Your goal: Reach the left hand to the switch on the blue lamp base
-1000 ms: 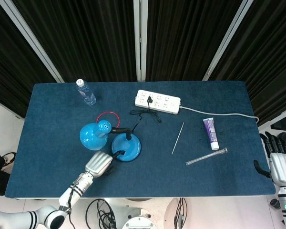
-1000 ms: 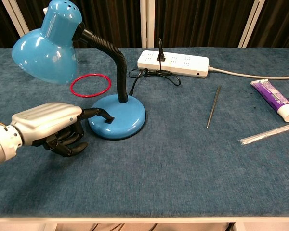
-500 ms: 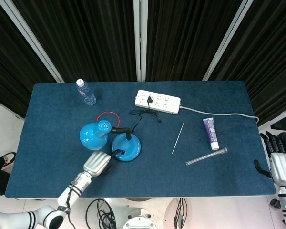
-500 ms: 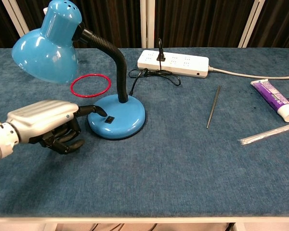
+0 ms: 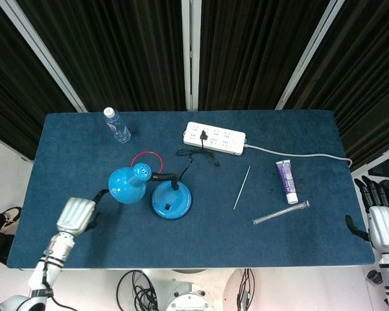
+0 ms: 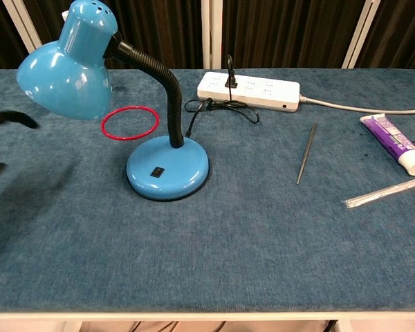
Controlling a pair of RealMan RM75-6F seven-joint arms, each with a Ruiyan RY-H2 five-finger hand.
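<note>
The blue lamp stands left of the table's middle, its round base (image 5: 172, 201) (image 6: 168, 166) carrying a small black switch (image 5: 166, 208) (image 6: 156, 170) on the near side. Its shade (image 5: 126, 183) (image 6: 69, 66) leans out to the left. My left hand (image 5: 76, 215) hovers near the table's front left, well left of the base, touching nothing. One dark finger points toward the shade. In the chest view only blurred dark fingertips (image 6: 10, 118) show at the left edge. My right hand (image 5: 384, 220) hangs beyond the table's right edge, fingers spread and empty.
A red ring (image 5: 146, 153) (image 6: 102, 124) lies behind the base. The lamp's cord runs to a white power strip (image 5: 214, 137) (image 6: 249, 88). A water bottle (image 5: 117, 125) stands back left. A thin rod (image 6: 304, 162), a purple tube (image 6: 394, 143) and a clear tube (image 6: 387, 191) lie to the right.
My left hand has pulled away from the lamp base, where a finger was at the switch, and swung far to the left. The lamp and right hand have not moved.
</note>
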